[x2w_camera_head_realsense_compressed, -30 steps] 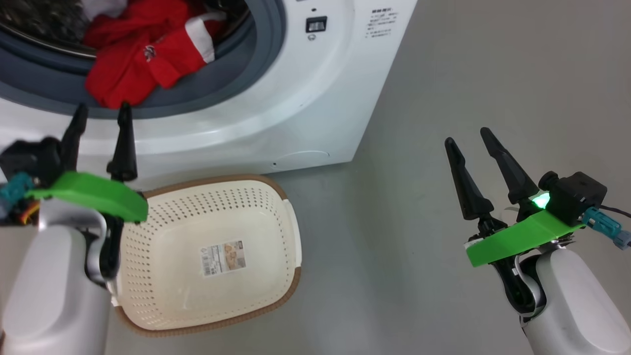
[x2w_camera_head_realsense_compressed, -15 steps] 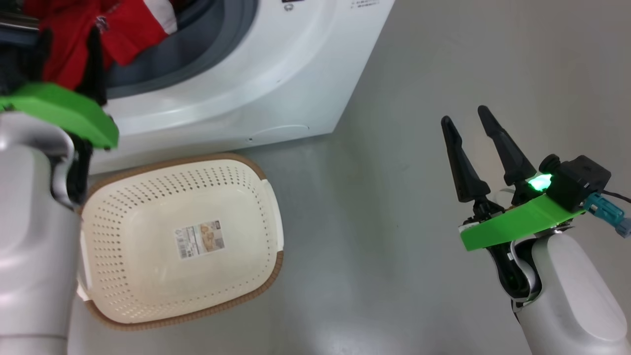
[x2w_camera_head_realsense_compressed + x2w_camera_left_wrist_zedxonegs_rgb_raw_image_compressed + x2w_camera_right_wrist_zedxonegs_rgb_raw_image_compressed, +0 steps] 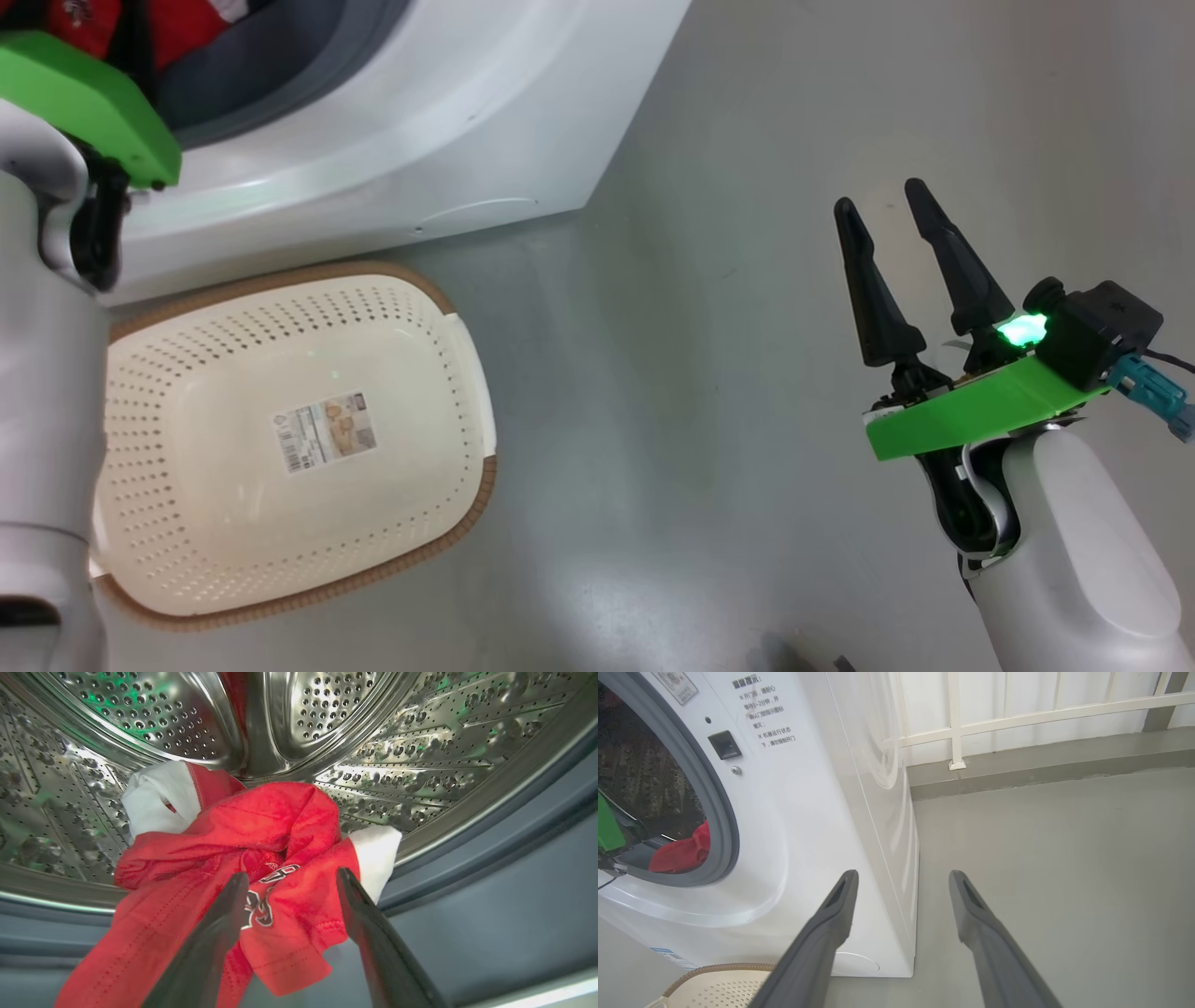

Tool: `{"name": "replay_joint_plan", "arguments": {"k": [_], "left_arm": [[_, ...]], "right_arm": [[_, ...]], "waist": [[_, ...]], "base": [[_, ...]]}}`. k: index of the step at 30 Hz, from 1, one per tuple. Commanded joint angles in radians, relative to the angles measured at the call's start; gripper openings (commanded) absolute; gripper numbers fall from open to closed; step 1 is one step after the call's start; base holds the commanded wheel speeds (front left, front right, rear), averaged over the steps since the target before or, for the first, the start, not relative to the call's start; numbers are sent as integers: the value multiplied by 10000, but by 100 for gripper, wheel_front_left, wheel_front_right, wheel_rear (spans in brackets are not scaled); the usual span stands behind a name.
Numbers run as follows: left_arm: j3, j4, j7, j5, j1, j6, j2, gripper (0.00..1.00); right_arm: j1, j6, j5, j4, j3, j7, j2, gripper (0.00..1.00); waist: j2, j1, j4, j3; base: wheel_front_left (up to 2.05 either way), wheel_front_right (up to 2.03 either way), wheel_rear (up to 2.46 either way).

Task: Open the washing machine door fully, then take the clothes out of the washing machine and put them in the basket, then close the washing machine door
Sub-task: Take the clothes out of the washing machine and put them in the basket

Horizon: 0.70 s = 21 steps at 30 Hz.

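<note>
The red clothes (image 3: 261, 826) with white trim lie heaped at the drum's mouth, spilling over the grey-blue seal (image 3: 490, 858) of the washing machine (image 3: 373, 121). My left gripper (image 3: 293, 875) is open inside the opening, its fingers either side of a red fold with a printed logo. Whether they touch it I cannot tell. The cream basket (image 3: 280, 277) sits empty on the floor in front of the machine, a label on its bottom. My right gripper (image 3: 879, 198) hangs open and empty over bare floor to the right. The washing machine door is out of view.
The left arm's green wrist plate (image 3: 84, 103) stands above the basket's far-left edge. Grey floor (image 3: 700, 373) spreads to the right of the machine and basket. A white railing (image 3: 957, 718) and a low kerb run behind the machine's right side.
The head camera has swung, sliding the machine and basket up and left in view. My left gripper has reached forward into the drum opening to the red clothes. The right arm has hardly moved.
</note>
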Motion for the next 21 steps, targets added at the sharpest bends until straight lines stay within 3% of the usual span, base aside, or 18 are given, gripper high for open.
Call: {"name": "replay_joint_plan", "arguments": {"k": [1,20,21], "left_arm": [[114,-26,43,-28,-369,-80,451,100],[-337,2544,1000,-46,-1827,-125,705,100],[-358,2601,976,-57,-1844,-136,703,80]], "right_arm": [[-36,16,-15,-256,158,-118,76,100],[29,16,52,-135,289,-118,189,100],[37,16,54,-128,284,-118,185,100]], "waist": [[0,0,-133,115],[0,0,-654,117],[0,0,-659,104]], "base": [[0,0,0],[0,0,0],[0,0,0]]}}
